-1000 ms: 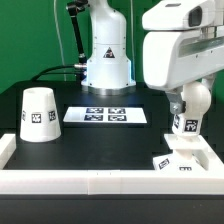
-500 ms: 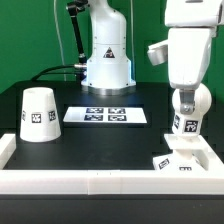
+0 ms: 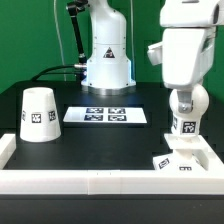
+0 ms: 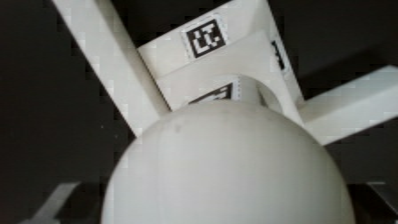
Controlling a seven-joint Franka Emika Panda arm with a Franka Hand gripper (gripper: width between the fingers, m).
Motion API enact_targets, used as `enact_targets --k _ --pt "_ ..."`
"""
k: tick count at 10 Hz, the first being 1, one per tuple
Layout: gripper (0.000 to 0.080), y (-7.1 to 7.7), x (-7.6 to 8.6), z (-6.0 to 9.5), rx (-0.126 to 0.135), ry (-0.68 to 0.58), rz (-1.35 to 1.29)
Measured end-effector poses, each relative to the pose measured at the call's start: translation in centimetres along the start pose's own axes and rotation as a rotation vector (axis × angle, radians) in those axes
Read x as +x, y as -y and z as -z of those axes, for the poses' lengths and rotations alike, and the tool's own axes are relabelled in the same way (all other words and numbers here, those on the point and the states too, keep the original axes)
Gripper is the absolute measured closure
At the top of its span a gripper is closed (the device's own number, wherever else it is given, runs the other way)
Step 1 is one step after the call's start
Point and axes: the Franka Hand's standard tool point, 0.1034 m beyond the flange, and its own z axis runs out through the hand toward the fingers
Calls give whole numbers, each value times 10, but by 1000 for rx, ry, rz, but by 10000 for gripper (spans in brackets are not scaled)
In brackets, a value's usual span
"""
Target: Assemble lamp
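The white ball-shaped bulb [image 3: 186,104] stands upright, its tagged neck down on the flat square base [image 3: 187,160] at the exterior view's right, by the front rail. My gripper [image 3: 187,98] comes down from above and is shut on the bulb's ball. In the wrist view the bulb [image 4: 222,165] fills the space between my jaws, and the tagged base [image 4: 210,42] lies beneath it. Only slivers of my gripper [image 4: 214,205] show at the bulb's sides. The tapered cone shade [image 3: 38,113] stands apart at the exterior view's left.
The marker board [image 3: 105,115] lies flat in the middle of the black table. A raised white rail [image 3: 90,182] runs along the front and turns up at both sides. The arm's white pedestal [image 3: 107,55] stands at the back.
My hand has turned above the bulb. The bulb and base have stayed where they were. The shade has not moved.
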Motion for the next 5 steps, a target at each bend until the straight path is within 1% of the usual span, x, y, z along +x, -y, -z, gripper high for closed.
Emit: enact_targets --k 3,5 --pt "222 -1 3 3 -8 -9 -368" --pt "220 -4 0 2 -11 -7 -582"
